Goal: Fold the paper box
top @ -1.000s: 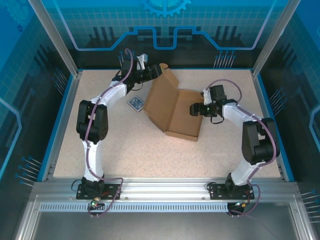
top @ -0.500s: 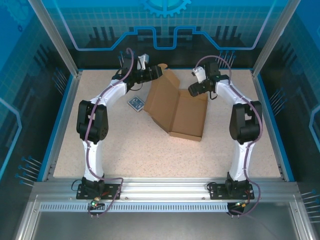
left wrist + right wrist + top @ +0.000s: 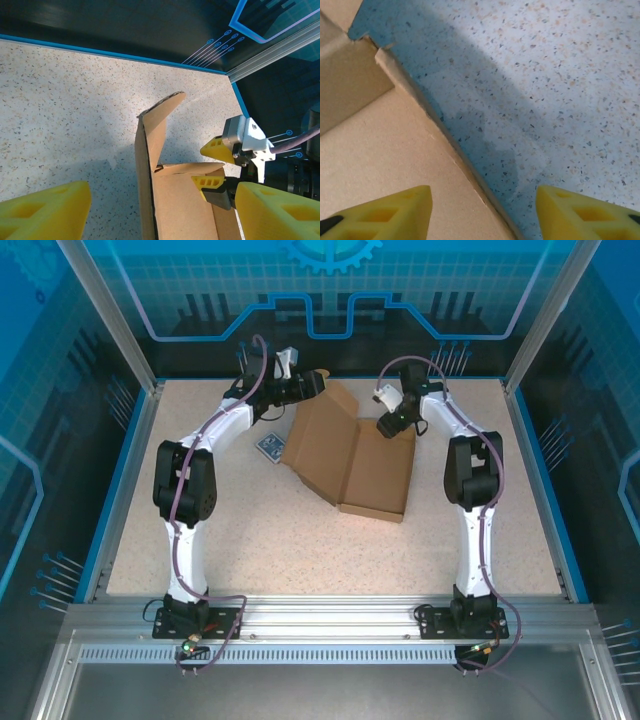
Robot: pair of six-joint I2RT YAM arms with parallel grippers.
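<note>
Top external gives me the paper box half-folded mid-table, a blue card pack at its 9 o'clock. Left wrist: left gripper fingers apart astride a raised flap. Right wrist: right gripper fingers apart over the box edge; I can't tell whether they touch it.

The tabletop is a pale speckled slab with a blue rim along its left, right and far sides; the box, plain brown cardboard, lies on its far middle part, half folded; the tray part rests flat toward the right with low walls up; a wide panel slants upward on the left; a small blue-and-white card pack lies flat just left of the box, by its left corner; a bluish shadow falls on the tabletop along the box's right edge.
</note>
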